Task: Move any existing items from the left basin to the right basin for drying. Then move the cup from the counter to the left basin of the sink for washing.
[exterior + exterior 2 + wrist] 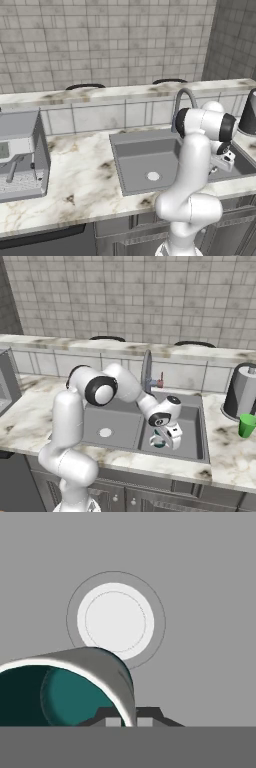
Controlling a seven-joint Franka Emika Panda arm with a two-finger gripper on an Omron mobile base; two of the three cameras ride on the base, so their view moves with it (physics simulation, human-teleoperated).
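- Reaching down into the right basin of the grey sink, the white arm hangs its gripper low over the basin floor.
- Its two dark tips are pinched tight on the rim of the teal cup, with the thin wall between them.
- From the hand's camera, the teal cup is at 8 o'clock and the pale round drain is at 12 o'clock, just past the cup.
- From the right base camera, the same cup shows under the hand, near the front of the right basin.
- The left basin has a pale drain in its floor.
- A bright green cup stands on the marble counter, at 3 o'clock from the sink, just beside a dark grey paper towel holder.
- The curved tap rises at 12 o'clock, behind the basins.
- A grey machine sits at 9 o'clock on the counter.
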